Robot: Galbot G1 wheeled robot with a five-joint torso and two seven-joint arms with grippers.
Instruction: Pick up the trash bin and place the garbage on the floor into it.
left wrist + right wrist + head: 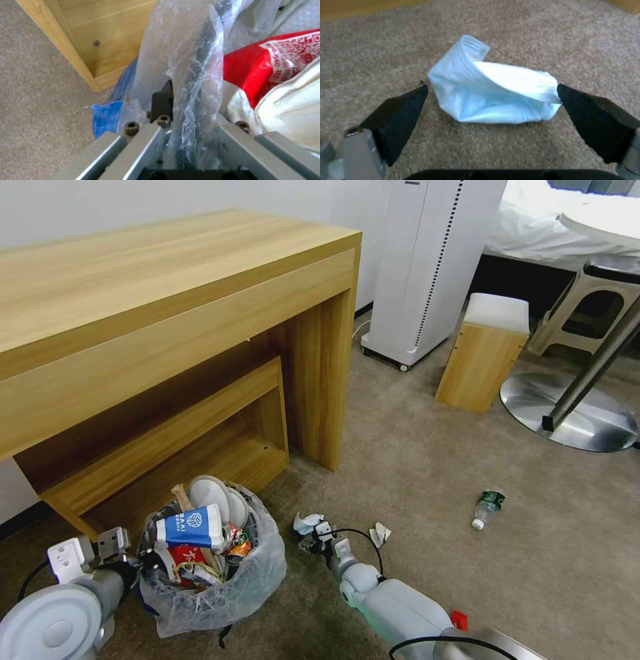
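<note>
Two claws: left [186,120] clamps trash bin [220,587] rim; right [491,100] gapes around crumpled mask [493,92].

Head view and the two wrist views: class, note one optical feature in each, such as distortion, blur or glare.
Head view: wide-angle bending of the desk edges. Left wrist view: glare streaks on the plastic bag over the trash bin rim; nearby metal blurred. Right wrist view: the fingertips look soft, the crumpled face mask brightly lit on the carpet.
</note>
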